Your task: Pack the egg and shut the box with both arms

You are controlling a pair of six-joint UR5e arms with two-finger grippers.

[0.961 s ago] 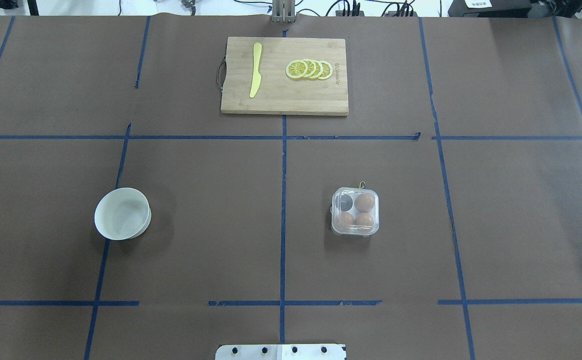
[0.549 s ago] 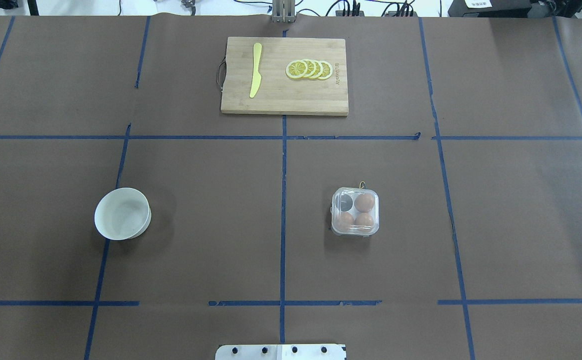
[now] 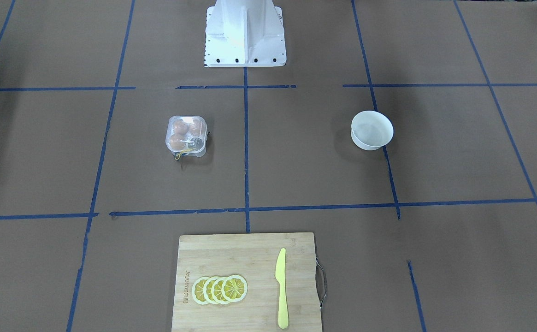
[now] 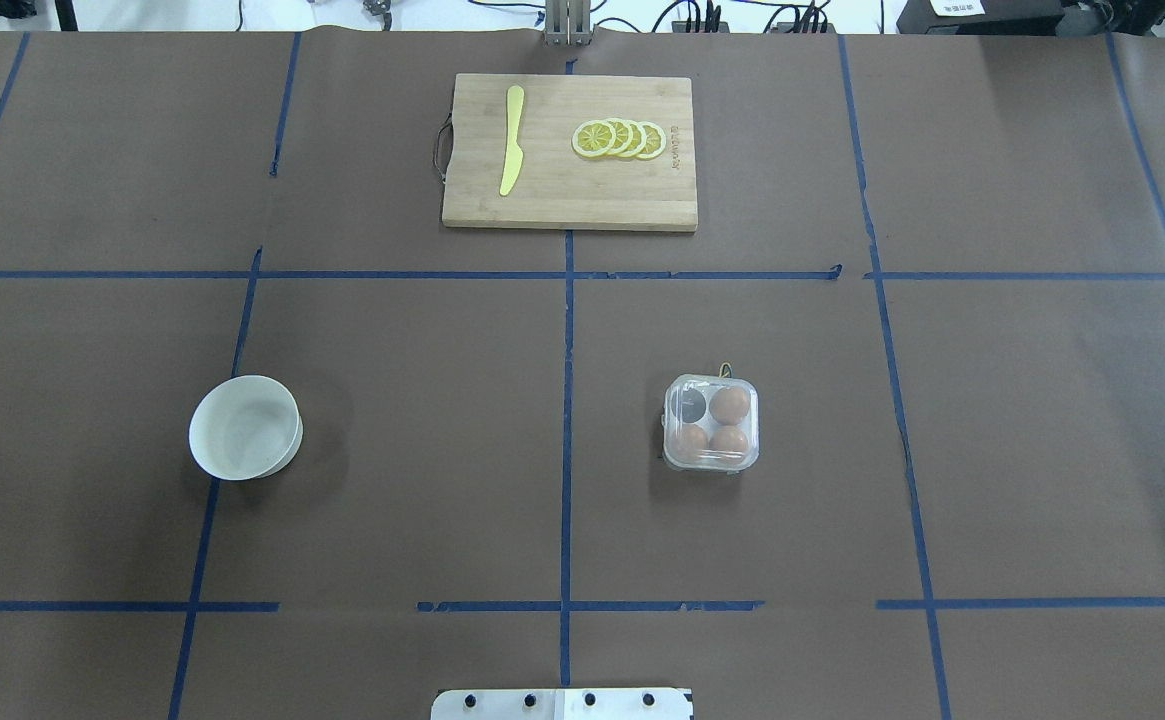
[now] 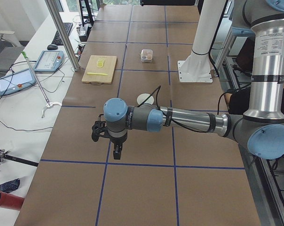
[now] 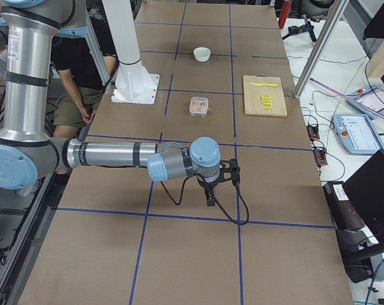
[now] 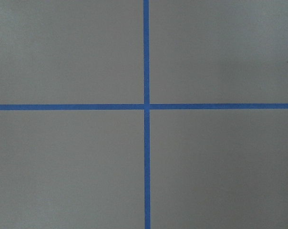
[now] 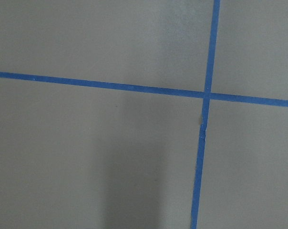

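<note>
You see the box (image 4: 711, 436), right of centre, holding three eggs (image 4: 730, 404); left end effector (image 5: 117, 154) and right end effector (image 6: 209, 198): both empty, whether open or closed cannot be told.

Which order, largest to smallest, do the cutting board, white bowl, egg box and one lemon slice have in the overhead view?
1. cutting board
2. white bowl
3. egg box, only slightly smaller
4. lemon slice

The bowl (image 4: 245, 427) left, the box (image 4: 712, 463) right, the board (image 4: 562, 205) beyond.
On the counter (image 4: 422, 400), the bowl sits on the robot's left and the box on its right, well apart. Three eggs (image 4: 730, 404) lie in the box. The board lies beyond both, a knife (image 4: 511, 140) on its left part, lemon slices (image 4: 619, 139) on its right.
</note>
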